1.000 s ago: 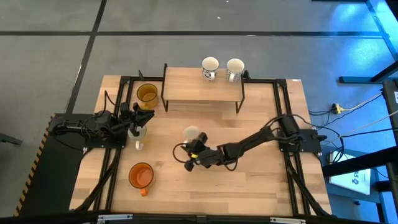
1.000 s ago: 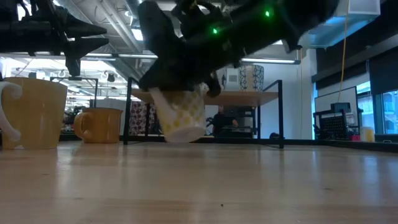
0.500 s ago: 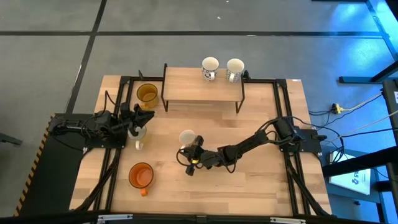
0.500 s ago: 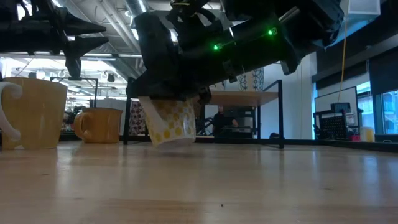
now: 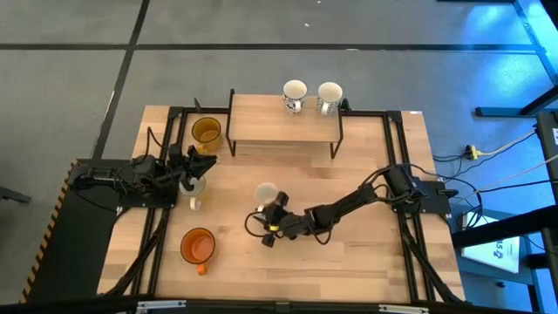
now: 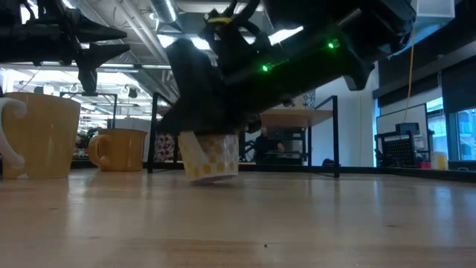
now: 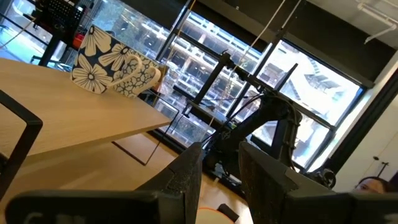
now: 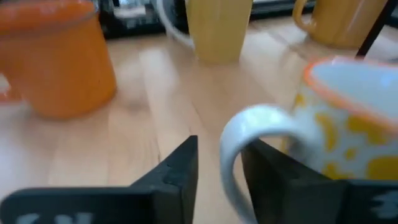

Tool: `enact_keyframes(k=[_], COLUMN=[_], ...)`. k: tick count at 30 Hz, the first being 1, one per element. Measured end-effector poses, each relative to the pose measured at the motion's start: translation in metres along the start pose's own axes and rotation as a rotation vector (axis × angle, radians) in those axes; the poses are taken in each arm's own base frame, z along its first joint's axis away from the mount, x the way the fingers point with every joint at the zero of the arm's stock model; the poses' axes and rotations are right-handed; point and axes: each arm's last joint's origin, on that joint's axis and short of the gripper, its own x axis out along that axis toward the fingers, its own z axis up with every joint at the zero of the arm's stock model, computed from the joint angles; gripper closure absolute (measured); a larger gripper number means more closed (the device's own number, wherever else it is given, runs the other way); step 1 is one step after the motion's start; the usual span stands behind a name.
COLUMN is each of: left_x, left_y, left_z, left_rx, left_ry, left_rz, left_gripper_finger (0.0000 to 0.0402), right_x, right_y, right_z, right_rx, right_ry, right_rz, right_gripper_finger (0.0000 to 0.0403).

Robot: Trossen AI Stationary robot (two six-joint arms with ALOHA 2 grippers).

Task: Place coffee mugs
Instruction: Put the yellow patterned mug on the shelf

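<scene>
The right gripper (image 5: 273, 215) is low over the middle of the table (image 5: 366, 262), its fingers (image 8: 174, 171) spread to either side of the white handle of a yellow-patterned mug (image 5: 266, 193) that is tilted, its base not flat on the wood. The left gripper (image 5: 199, 165) hovers by a pale mug (image 5: 192, 185) at the table's left; its fingers look slightly parted. Two mugs (image 5: 295, 95) sit on the rack (image 5: 261, 126), an amber mug (image 5: 206, 132) beside it, an orange mug (image 5: 198, 246) nearer the front.

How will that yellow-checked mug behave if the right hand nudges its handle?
The yellow-checked mug looks rigid and glazed, so probably slippery. Tilted, with a narrower base, it may tip or pivot rather than slide. The right hand straddles its handle.
</scene>
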Motion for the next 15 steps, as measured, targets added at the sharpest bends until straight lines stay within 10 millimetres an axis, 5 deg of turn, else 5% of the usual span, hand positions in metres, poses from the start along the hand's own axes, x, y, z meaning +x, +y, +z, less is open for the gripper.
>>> enact_keyframes(k=[15], left_x=[0.000], left_y=[0.000], left_z=[0.000], left_rx=[0.003], left_ry=[0.002], left_rz=[0.001], left_gripper_finger=[0.0301], right_x=[-0.030], right_y=[0.005], right_z=[-0.005], right_rx=[-0.001], right_ry=[0.196], right_rz=[-0.144], right_gripper_finger=[0.0269])
